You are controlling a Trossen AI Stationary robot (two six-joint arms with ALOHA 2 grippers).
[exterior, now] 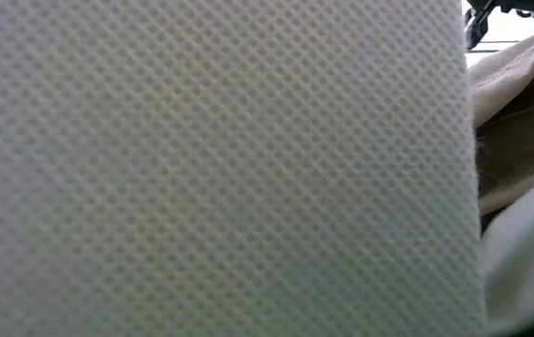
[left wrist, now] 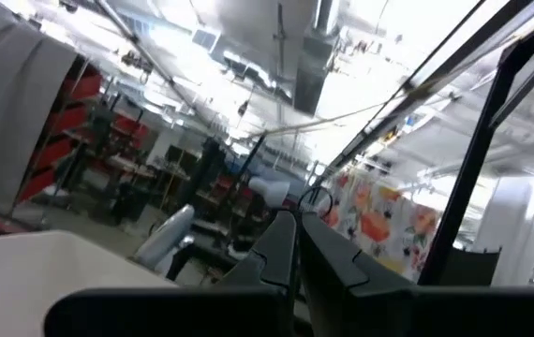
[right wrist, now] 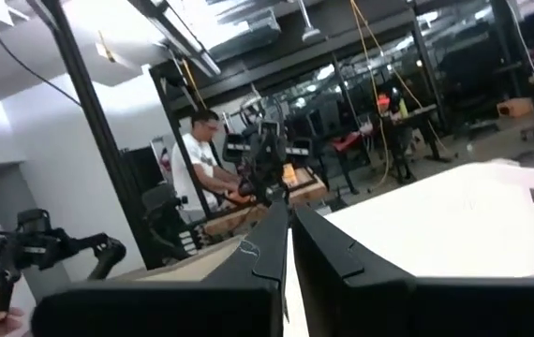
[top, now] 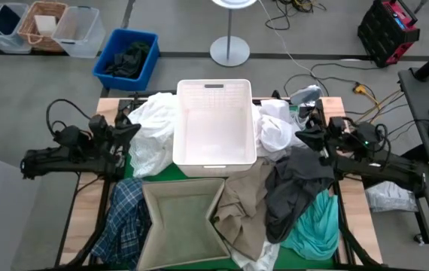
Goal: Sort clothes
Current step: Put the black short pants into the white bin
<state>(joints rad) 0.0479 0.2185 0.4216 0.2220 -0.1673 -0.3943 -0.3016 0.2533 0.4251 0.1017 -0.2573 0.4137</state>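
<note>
Clothes lie around a white bin (top: 214, 154) at the table's middle. White garments lie to its left (top: 150, 135) and right (top: 275, 129). Nearer are a plaid shirt (top: 124, 222), a beige garment (top: 246, 207), a dark grey one (top: 296, 187) and a teal one (top: 316, 229). My left gripper (top: 129, 132) is shut and empty at the white pile's left edge; in the left wrist view (left wrist: 297, 245) it points up into the room. My right gripper (top: 305, 138) hangs shut and empty over the right-hand clothes, tilted upward in the right wrist view (right wrist: 289, 234).
A beige fabric bin (top: 184, 218) stands at the near middle, and its wall (exterior: 211, 168) fills the low view. A blue bin (top: 126, 58) with dark cloth, clear boxes and a lamp base (top: 229, 51) sit on the floor beyond the table. A person (right wrist: 197, 159) stands far off.
</note>
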